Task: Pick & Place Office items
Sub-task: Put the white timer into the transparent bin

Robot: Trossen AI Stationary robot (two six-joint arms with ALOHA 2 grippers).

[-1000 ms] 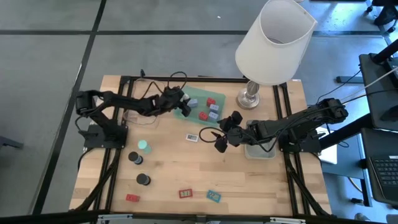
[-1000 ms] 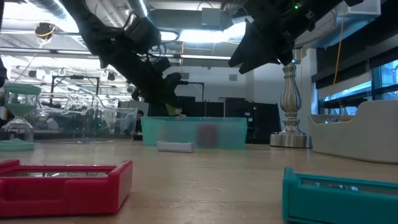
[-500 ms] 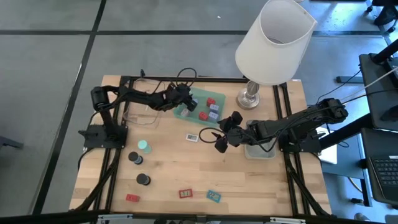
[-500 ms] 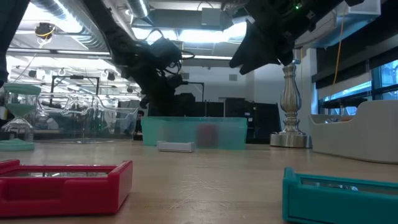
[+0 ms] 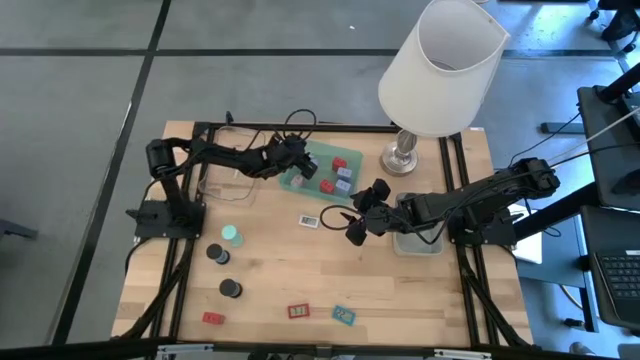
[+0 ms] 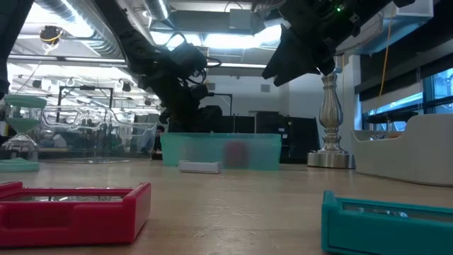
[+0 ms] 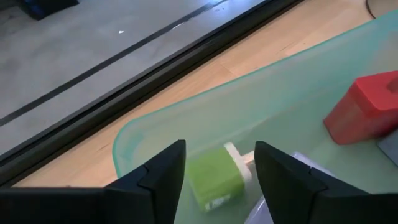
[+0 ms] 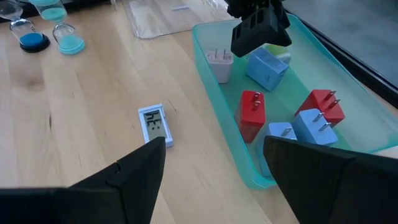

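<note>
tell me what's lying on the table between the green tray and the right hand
In the high view, a small white display piece lies on bare wood between the green tray and the right hand; the right wrist view shows it too.

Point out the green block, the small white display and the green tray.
green block [image 7: 216, 178]: left wrist view, its top face.
small white display [image 8: 153, 124]: right wrist view, its screen.
green tray [image 8: 219, 127]: right wrist view, its near wall.

- In the low view the teal rectangle [image 6: 386, 221] ran off the edge at 4 o'clock.
- The green tray's [image 6: 219, 151] frosted wall blurred a red block [image 6: 236, 153] inside.
- The lamp's [image 6: 331, 117] shade was cut off at 12 o'clock.
</note>
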